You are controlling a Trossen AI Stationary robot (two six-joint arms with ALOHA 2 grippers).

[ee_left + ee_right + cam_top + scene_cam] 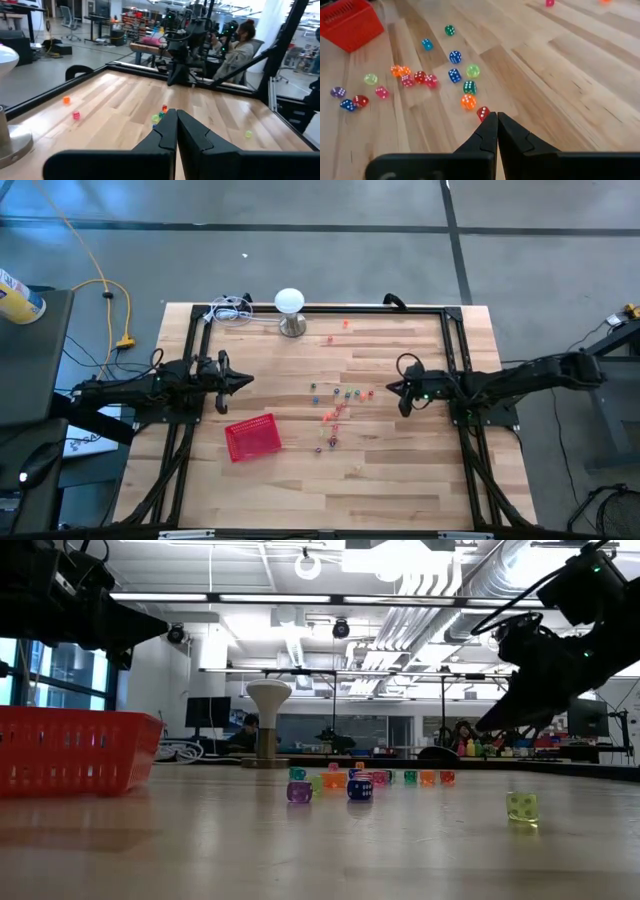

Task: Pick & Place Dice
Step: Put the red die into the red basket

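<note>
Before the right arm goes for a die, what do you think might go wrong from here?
1. The dice lie bunched together, so the right gripper, jaws shut above the table, may nudge neighbours.
2. They are tiny beside the jaws, so one might slip out.
3. The red basket sits nearer the left gripper, making a long carry.

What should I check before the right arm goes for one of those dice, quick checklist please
1. Right tool open enough to take a die: not ok, its fingers are shut together.
2. Dice reachable: ok, scattered loose on the table between the two arms, the nearest a red die just past the right fingertips.
3. Red basket ready to receive: ok, it sits open on the table near the left arm; contents cannot tell.
4. Left tool out of the way: ok, shut and empty, off at the left side.
5. Stray dice: two lie apart near the white stand, ok to leave for later.
</note>
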